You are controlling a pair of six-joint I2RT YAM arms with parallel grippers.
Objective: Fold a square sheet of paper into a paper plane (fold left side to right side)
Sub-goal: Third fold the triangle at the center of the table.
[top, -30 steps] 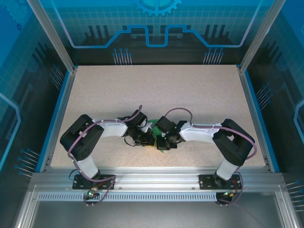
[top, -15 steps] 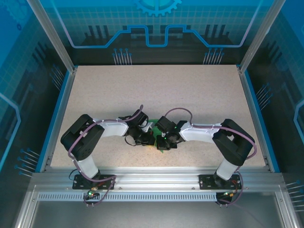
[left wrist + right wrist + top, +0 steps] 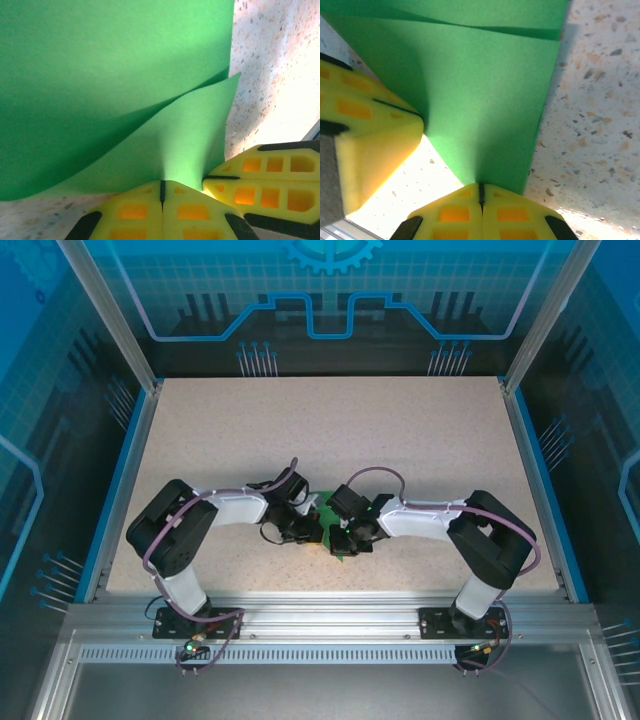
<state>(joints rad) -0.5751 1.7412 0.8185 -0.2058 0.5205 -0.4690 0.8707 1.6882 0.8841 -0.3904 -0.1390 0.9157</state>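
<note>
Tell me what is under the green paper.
The speckled table shows beside the paper. The paper is doubled: a lower layer lies under the upper one, with a gap between them. The left gripper and right gripper pinch its edge. Anything beneath the middle is covered.

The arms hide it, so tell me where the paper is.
Top view: the paper sits centre-front on the table, between the wrists, with the left gripper and right gripper each shut on it.

Robot lab, aluminium frame (image 3: 330, 612), blue panels (image 3: 330, 290)
</note>
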